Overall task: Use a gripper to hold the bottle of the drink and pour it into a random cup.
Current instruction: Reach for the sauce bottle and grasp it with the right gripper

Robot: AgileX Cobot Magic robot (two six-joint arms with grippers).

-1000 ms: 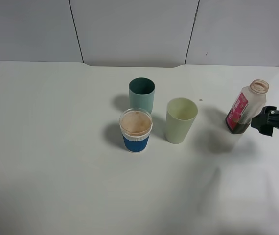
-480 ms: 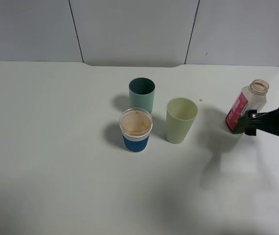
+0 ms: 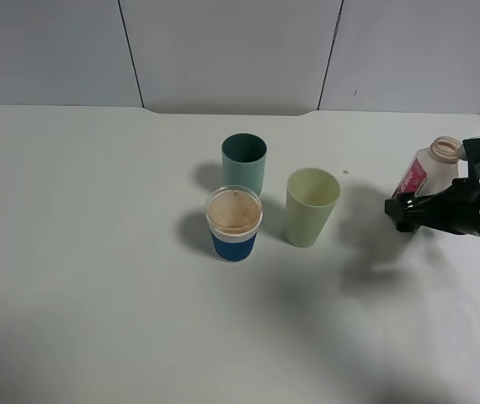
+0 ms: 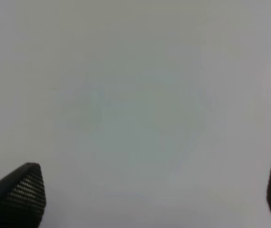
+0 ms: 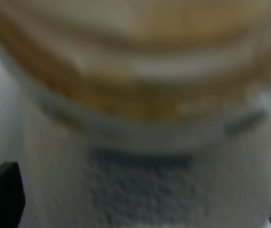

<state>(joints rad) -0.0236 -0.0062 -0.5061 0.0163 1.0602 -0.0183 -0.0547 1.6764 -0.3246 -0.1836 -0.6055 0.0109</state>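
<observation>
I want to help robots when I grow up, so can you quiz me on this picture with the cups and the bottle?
1. True or false: the bottle has a cap on.
2. Which cup stands nearest the bottle? A teal cup, B blue-sleeved cup, C yellow-green cup.
3. Fill in: the bottle sits between the fingers of the ____ pincer.

Key: 1 false; 2 C; 3 right.
</observation>
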